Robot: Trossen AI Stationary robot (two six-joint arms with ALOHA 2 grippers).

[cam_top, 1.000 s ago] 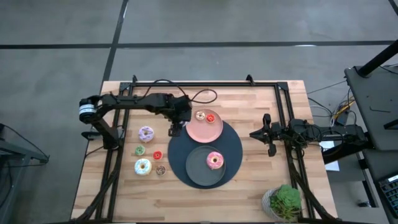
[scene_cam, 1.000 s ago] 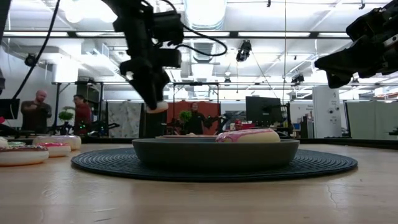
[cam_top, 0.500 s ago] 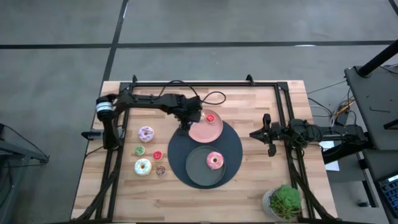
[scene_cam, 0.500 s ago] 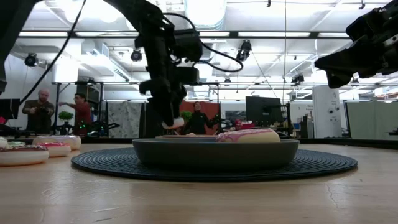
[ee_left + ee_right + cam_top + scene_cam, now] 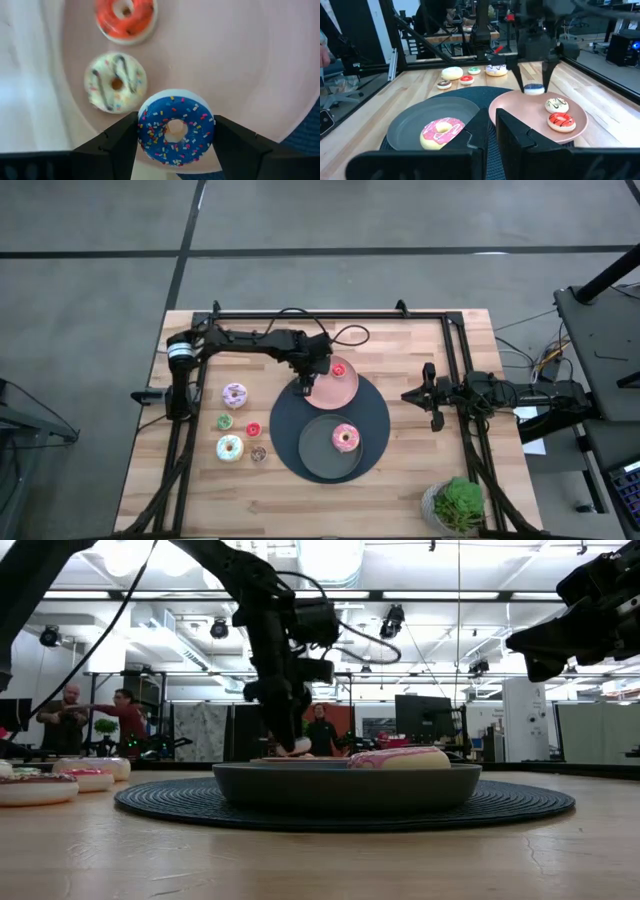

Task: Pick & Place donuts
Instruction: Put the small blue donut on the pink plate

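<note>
Left gripper [image 5: 175, 131] now over pink plate [image 5: 260, 65], clamped on blue donut [image 5: 176, 130], two donuts there.

Sitting on wood table [image 5: 400, 470]: round dark mat [image 5: 378, 420], carrying pink plate [image 5: 345, 392] and grey plate [image 5: 318, 452], plates just beside each other. Standing at table corner: small green plant [image 5: 458, 502] in pot. Standing in room behind: people [image 5: 122, 720], monitor [image 5: 424, 717].

Left gripper [image 5: 304, 388] with blue sprinkled donut [image 5: 175, 131] moved from wood beside mat to over pink plate [image 5: 345, 390] edge, lower now, just above plate surface.
</note>
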